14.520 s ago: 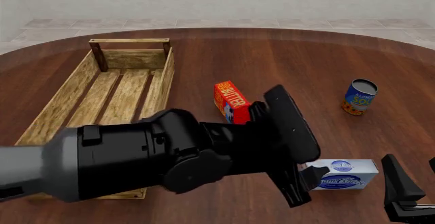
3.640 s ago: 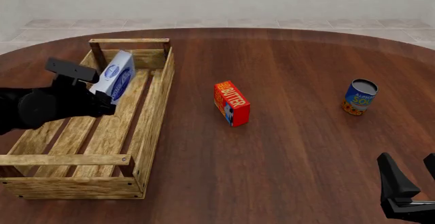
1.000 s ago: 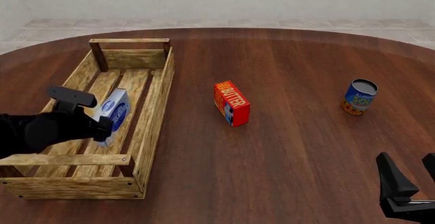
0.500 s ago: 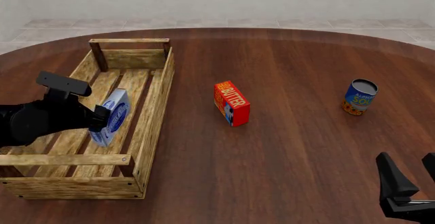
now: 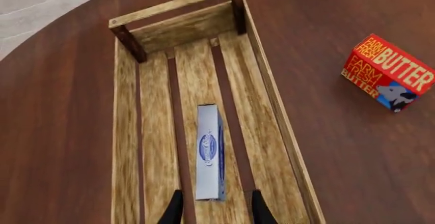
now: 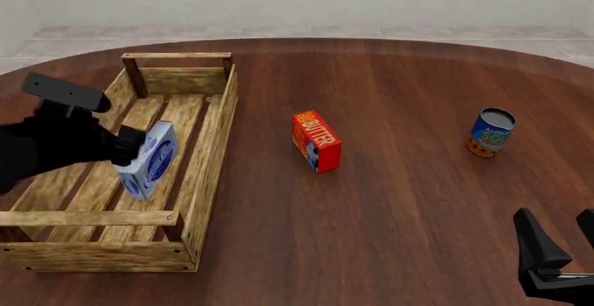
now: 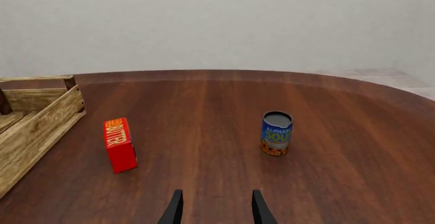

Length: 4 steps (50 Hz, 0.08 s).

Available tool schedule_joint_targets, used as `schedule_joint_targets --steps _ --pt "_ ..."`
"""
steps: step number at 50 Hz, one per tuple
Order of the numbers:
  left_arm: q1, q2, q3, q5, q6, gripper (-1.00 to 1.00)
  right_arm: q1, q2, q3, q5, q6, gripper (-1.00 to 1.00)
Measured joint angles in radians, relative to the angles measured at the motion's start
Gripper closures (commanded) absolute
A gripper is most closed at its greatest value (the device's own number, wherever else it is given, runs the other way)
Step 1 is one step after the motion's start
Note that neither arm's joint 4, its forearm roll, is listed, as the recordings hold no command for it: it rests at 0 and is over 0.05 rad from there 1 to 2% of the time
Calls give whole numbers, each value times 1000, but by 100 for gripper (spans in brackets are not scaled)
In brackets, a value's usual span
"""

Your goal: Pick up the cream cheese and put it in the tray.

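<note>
The cream cheese (image 6: 149, 158) stands on its narrow edge on the slats of the tray (image 6: 211, 146), logo side facing right. In the left wrist view the cream cheese (image 5: 209, 150) lies along the middle slat of the tray (image 5: 272, 102). My left gripper (image 6: 119, 119) hovers just left of and above the box, open. Its fingers (image 5: 175, 208) stand wider than the box, with a gap on both sides. My right gripper (image 6: 561, 233) is open and holds nothing at the near right of the table, far from the tray (image 7: 34, 127).
A red-orange butter box (image 6: 316, 140) stands at the table's middle, right of the tray, and a blue can (image 6: 491, 132) stands upright at the far right. Both also show in the right wrist view, butter box (image 7: 119, 145) and can (image 7: 276, 133).
My left gripper has risen up and to the left, away from the cream cheese. The box stays standing in the tray. The right arm has not moved.
</note>
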Motion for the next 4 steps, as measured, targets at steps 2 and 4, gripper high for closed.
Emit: schedule_joint_targets --steps 2,4 --pt "-5 -18 -2 11 -3 -100 0 0 0 0 0 -100" --pt "-10 -34 -5 20 -5 -100 0 -1 0 0 0 -100"
